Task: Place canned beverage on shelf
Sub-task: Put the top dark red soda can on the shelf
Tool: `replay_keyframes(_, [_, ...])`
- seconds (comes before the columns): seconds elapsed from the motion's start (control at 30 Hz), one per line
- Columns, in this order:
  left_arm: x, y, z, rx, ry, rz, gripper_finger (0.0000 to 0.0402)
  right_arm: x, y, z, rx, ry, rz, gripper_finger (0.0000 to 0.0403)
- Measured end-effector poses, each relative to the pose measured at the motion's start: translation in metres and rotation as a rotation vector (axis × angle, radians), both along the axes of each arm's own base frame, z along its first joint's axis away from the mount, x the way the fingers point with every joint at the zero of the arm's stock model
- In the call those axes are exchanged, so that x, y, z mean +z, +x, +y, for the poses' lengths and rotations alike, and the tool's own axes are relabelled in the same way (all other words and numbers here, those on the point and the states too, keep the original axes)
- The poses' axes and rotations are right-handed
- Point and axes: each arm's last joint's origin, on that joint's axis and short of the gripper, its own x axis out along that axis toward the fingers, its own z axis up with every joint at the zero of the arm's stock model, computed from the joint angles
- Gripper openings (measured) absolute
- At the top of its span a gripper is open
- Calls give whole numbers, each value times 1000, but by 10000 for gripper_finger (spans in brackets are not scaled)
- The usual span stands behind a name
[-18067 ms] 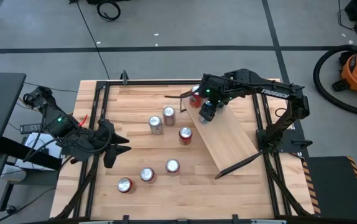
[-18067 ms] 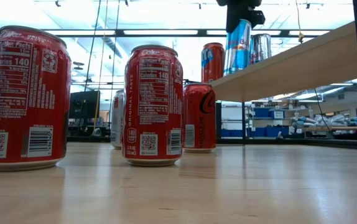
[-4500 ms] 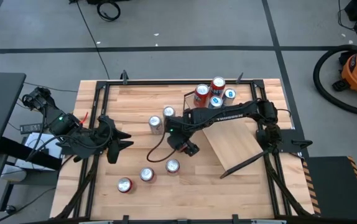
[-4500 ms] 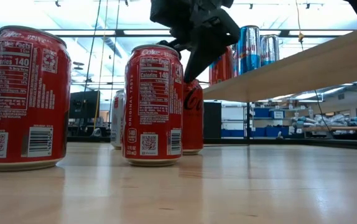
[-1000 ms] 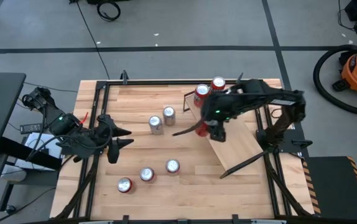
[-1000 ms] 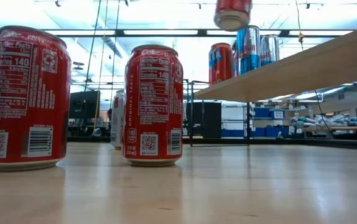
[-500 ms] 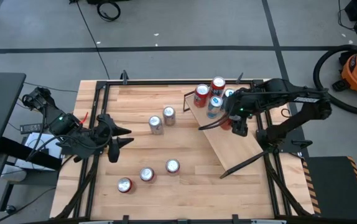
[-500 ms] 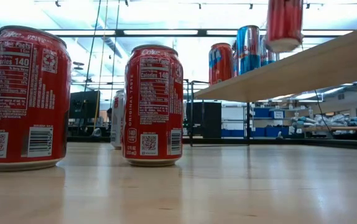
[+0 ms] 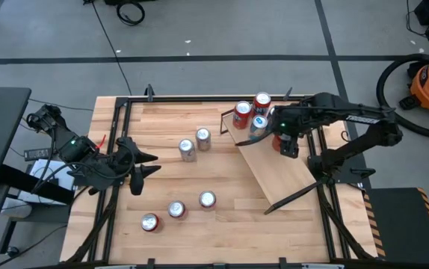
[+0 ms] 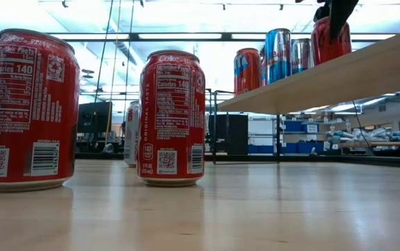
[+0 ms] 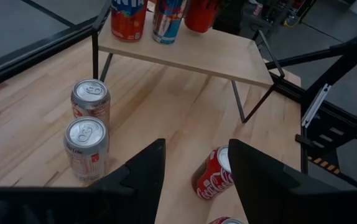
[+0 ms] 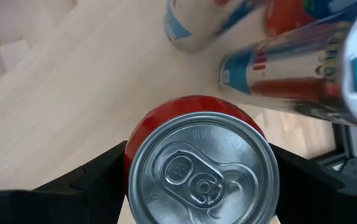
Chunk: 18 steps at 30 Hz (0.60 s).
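On the nearest red can (image 10: 26,108), at the table's near left in the low view, the label reads "Nutrition Facts" and "Calories 140". The next red can (image 10: 172,117) carries "Coke" near its rim, "Nutrition Facts", "Calories 140", "ORIGINAL TASTE" and "140". In the left wrist view, a red can (image 11: 213,173) standing on the tabletop shows "Coca-Cola" script.

One camera looked straight down on my table (image 9: 222,209); another sat level at its surface. Both wrist cameras looked close past my tools, sharing the shelf (image 9: 278,175).
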Motion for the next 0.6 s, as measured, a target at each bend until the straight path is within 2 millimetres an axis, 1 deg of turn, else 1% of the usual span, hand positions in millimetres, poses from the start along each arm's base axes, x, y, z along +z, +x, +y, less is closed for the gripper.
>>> replay_keyframes(0.13, [0,0,0,4,-8,-2,185,-7,0,-2,6,21,10,325])
replay_keyframes(0.23, [0,0,0,6,-11,-2,185,-9,-3,-2,9,23,-15,325])
replay_keyframes(0.43, [0,0,0,5,-11,-3,185,-11,-11,-2,-3,19,-81,325])
replay_keyframes(0.6, [0,0,0,3,-7,-1,185,-13,-19,-2,-21,25,-97,330])
